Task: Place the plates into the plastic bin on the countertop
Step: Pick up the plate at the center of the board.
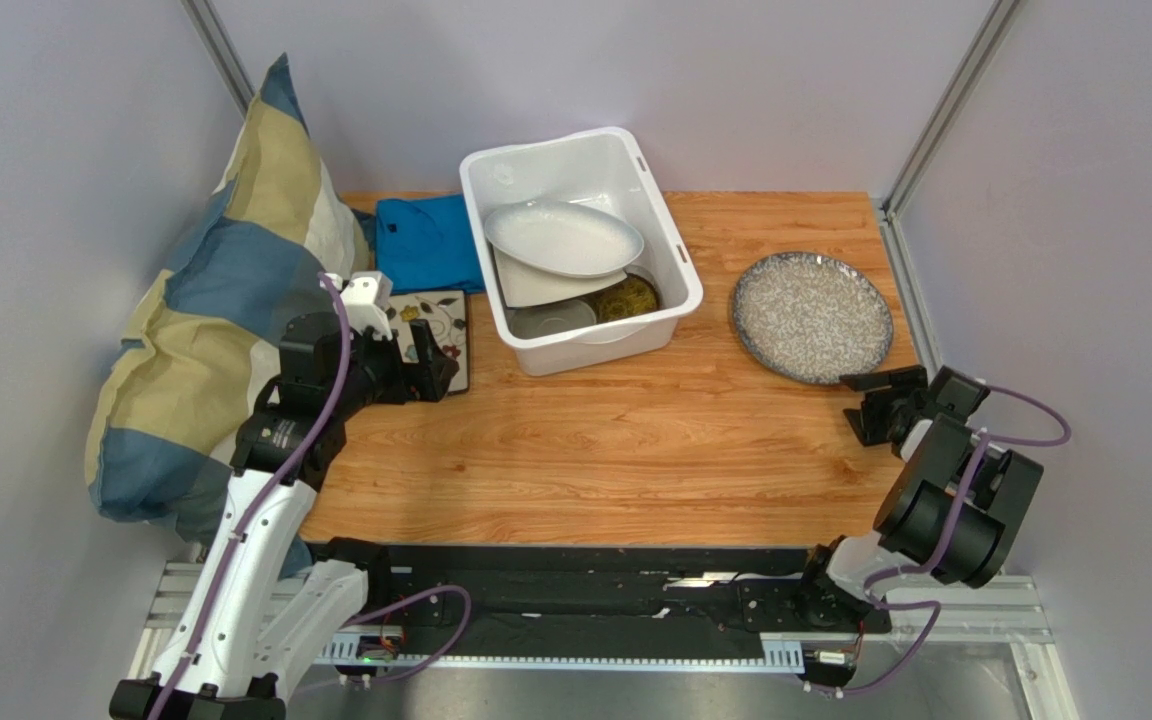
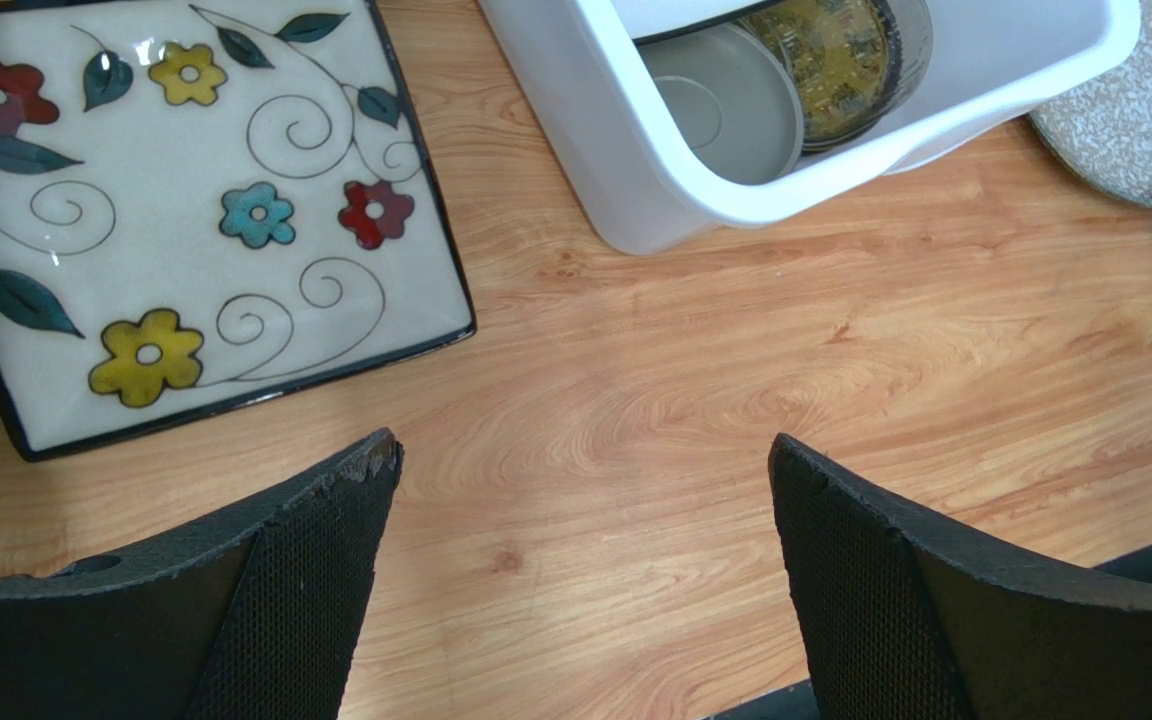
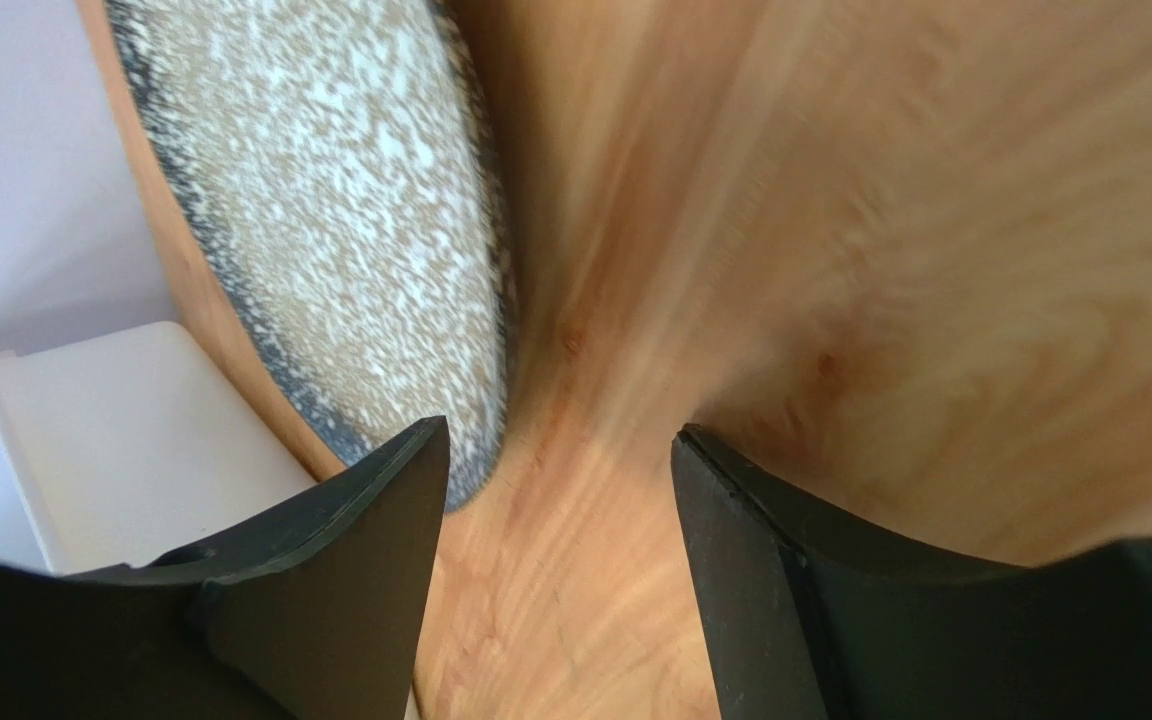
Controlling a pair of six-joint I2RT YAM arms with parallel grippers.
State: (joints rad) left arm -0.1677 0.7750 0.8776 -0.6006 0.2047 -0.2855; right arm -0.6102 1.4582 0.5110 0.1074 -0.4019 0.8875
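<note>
Left tool (image 2: 582, 458) and right tool (image 3: 560, 443) spread, empty; pillow (image 1: 222, 285), blue cloth (image 1: 425, 240) beside floral plate (image 2: 192, 210).

left arm (image 1: 259, 518) reaches forward, right arm (image 1: 965, 503) folded; both jaws spread wide.

1. The plastic bin (image 1: 608, 348) stands at the back of the countertop (image 1: 612, 450), near the middle.
2. In it, an oval platter (image 1: 564, 237) lies on top of other plates (image 1: 624, 297).
3. Left of the bin — a square plate (image 2: 192, 210), with a folded cloth (image 1: 425, 243) just behind it.
4. Right of the bin, apart from it — a round plate (image 1: 811, 317).
</note>
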